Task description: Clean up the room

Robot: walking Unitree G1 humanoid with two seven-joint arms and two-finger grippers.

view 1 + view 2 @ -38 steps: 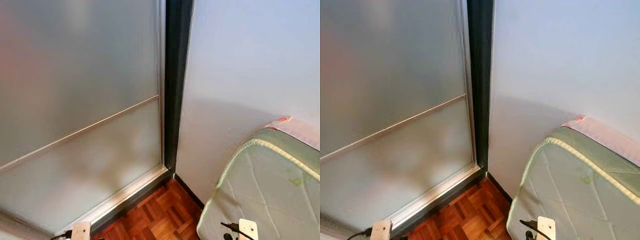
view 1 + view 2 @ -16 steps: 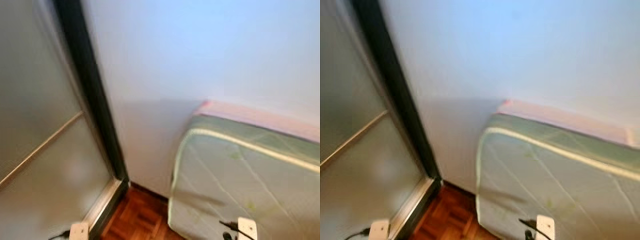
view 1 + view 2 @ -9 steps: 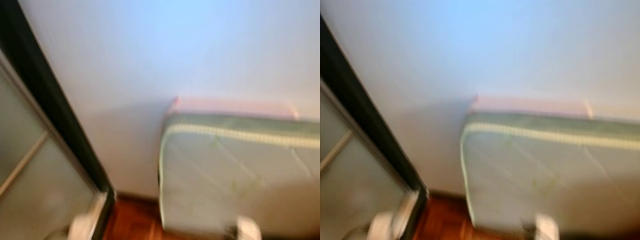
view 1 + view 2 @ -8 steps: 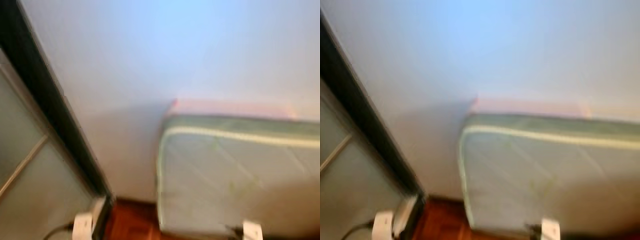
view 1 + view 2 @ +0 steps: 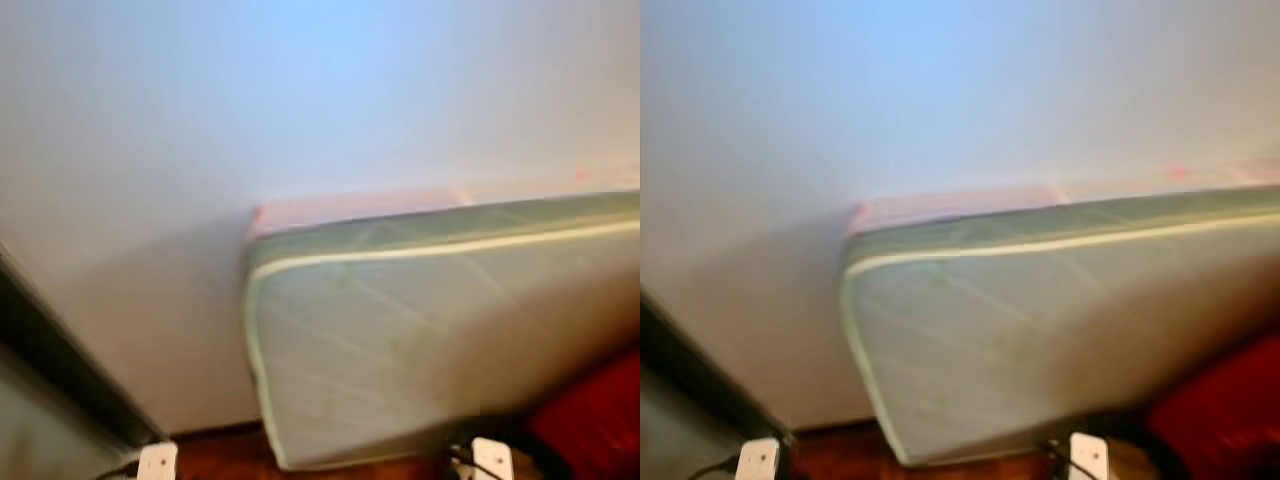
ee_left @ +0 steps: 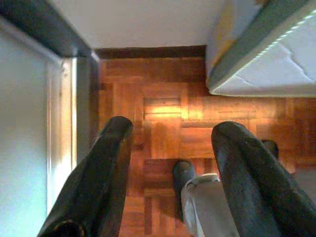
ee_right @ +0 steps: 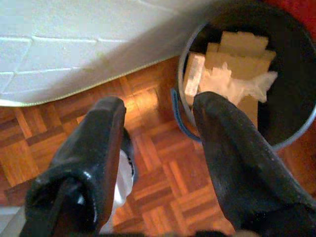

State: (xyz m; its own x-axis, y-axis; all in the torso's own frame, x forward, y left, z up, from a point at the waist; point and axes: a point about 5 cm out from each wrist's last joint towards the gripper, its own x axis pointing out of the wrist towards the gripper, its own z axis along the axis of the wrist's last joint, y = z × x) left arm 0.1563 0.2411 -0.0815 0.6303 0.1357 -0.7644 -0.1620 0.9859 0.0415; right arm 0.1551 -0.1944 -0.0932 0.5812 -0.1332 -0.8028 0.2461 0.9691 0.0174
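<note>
Facing a pale wall (image 5: 300, 90) with a mattress (image 5: 440, 340) leaning on edge against it, a pink strip (image 5: 350, 208) showing along the mattress top; head views blurred. Standing on a wood parquet floor (image 6: 163, 123), the mattress bottom corner resting on it near the dark baseboard (image 6: 148, 51). Showing a dark door frame (image 5: 50, 370) at the lower left of the head view, and something red (image 5: 590, 420) at the lower right, too blurred to identify.

Hanging low over the floor, the left gripper (image 6: 170, 148) with its 2 black fingers (image 6: 106, 173) spread apart and holding nothing; a sliding door track (image 6: 69, 118) running beside it, and a dark shoe-like foot (image 6: 185, 175) showing between the fingers.

Hanging likewise, the right gripper (image 7: 158, 128) with fingers apart and empty. Sitting on the floor just beside the mattress edge, a round dark bin (image 7: 291, 118) with a blue rim, holding flattened cardboard pieces (image 7: 237, 54) and a crumpled white wrapper (image 7: 232, 84).
</note>
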